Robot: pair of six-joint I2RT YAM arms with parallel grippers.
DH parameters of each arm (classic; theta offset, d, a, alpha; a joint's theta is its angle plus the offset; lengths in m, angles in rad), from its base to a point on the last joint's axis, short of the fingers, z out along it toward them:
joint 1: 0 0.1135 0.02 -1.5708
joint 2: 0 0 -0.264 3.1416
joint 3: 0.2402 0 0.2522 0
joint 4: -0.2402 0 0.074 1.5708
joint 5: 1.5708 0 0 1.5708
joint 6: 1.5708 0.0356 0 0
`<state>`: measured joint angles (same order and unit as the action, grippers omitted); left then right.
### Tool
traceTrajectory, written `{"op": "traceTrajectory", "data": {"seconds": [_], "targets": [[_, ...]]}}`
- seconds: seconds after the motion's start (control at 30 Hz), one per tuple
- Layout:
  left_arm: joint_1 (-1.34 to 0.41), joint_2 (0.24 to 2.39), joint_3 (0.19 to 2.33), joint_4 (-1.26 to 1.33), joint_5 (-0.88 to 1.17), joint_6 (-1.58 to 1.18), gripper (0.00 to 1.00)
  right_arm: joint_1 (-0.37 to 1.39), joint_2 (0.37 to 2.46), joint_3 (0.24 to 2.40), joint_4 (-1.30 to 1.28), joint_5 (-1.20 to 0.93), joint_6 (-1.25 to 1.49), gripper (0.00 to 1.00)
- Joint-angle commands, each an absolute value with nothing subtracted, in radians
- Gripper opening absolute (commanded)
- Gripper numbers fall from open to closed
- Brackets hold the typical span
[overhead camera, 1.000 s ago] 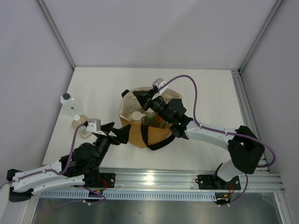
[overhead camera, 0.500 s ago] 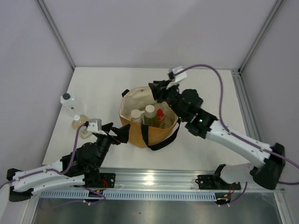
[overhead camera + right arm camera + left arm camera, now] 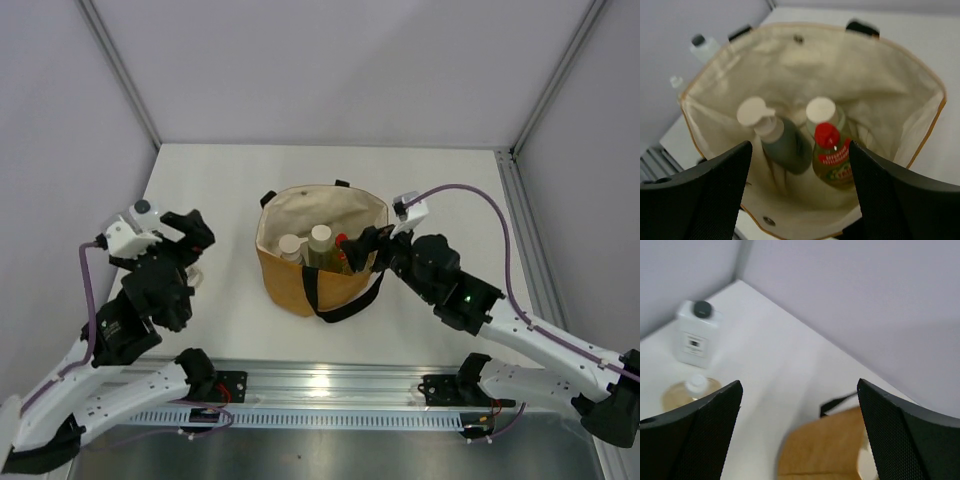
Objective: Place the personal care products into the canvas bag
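The white bench (image 3: 440, 180) is occupied at its middle by the canvas bag (image 3: 285, 285), which stands open (cream lining showing). The right gripper (image 3: 360, 245) is held at the bag's right rim, fingers spread, nothing between them. The left gripper (image 3: 799, 385) is held at the left, likewise spread and empty. Inside the bag, the grey-green bottle (image 3: 785, 145), a pale-capped bottle (image 3: 821, 110) and the yellow bottle (image 3: 832, 160) are seen upright together. The clear square bottle (image 3: 694, 337) and the amber bottle (image 3: 690, 395) are seen on the bench, far left, just beside each other.
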<state>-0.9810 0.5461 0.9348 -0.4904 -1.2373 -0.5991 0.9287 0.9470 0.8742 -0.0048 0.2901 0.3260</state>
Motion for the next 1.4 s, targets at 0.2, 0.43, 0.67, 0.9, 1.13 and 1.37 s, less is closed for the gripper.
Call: {"op": "traceTrajectory", "data": {"seconds": [0.2, 0.43, 0.67, 0.9, 1.13, 1.37], "targets": [[-0.434, 0.608, 0.842, -0.274, -0.954, -0.06, 0.99, 0.94, 0.887, 0.718, -0.011, 0.186, 0.411, 0.82], [-0.042, 0.618, 0.701, -0.282, -0.492, 0.032, 0.99, 0.94, 0.781, 0.652, 0.052, 0.201, 0.382, 0.82], [-0.04, 0.765, 0.752, -0.362, -0.448, 0.037, 0.99, 0.942, 0.718, 0.655, 0.037, 0.253, 0.353, 0.83], [-0.035, 0.819, 0.7, -0.37, -0.465, 0.126, 0.96, 0.94, 0.621, 0.631, 0.032, 0.313, 0.348, 0.83], [0.044, 0.816, 0.736, -0.422, -0.421, 0.146, 0.92, 0.94, 0.601, 0.644, 0.009, 0.319, 0.344, 0.82], [0.052, 0.906, 0.742, -0.494, -0.382, 0.156, 0.93, 0.94, 0.555, 0.629, 0.014, 0.344, 0.339, 0.83]]}}
